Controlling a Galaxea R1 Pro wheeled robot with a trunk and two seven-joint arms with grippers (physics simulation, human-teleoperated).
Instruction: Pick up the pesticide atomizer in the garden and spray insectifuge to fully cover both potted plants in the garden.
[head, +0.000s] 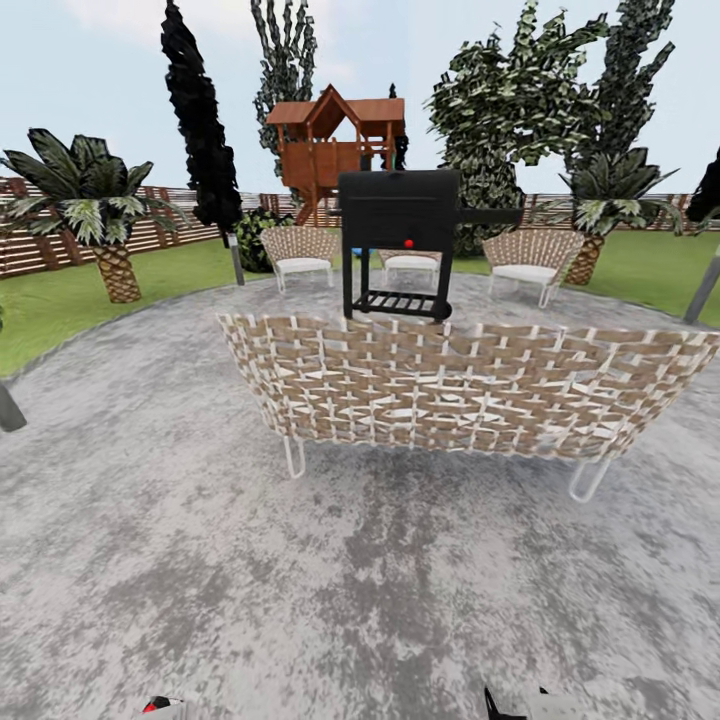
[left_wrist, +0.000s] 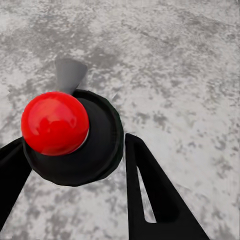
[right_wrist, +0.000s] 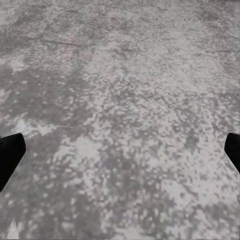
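The robot is standing on the round grey patio (head: 180, 560), a mottled grey and white surface spreading across most of the head view. Just ahead, a long woven wicker sofa (head: 470, 385) is showing its back, resting on thin white hoop legs. Beyond it a black grill (head: 400, 240) with a small red dot is standing among three wicker chairs (head: 300, 255). Green lawn (head: 60, 310) is ringing the patio, with a brown slatted fence (head: 60, 240), palms (head: 95, 215), dark tall trees and a wooden playhouse (head: 335, 140) behind.

In the left wrist view, the left tool (left_wrist: 75, 160) is clamping the pesticide atomizer (left_wrist: 70, 135), its black fingers pressing either side of the dark bottle under the red top. The right tool (right_wrist: 120, 150) is hanging with its fingertips wide apart over bare patio.
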